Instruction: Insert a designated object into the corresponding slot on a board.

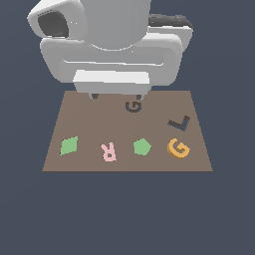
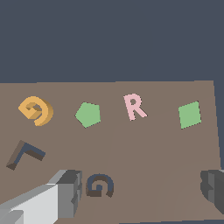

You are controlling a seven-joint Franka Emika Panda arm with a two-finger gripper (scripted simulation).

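At the board's (image 1: 89, 124) near right corner in the exterior view, the G block (image 1: 178, 148) is lying flat, probably light and rigid; gripper (image 1: 116, 95), fingers apart, is hovering over the G slot (image 1: 133, 106).

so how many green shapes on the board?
2: green diamond near the board's exterior-view left edge; green pentagon between pink R and orange G. None seem hidden.
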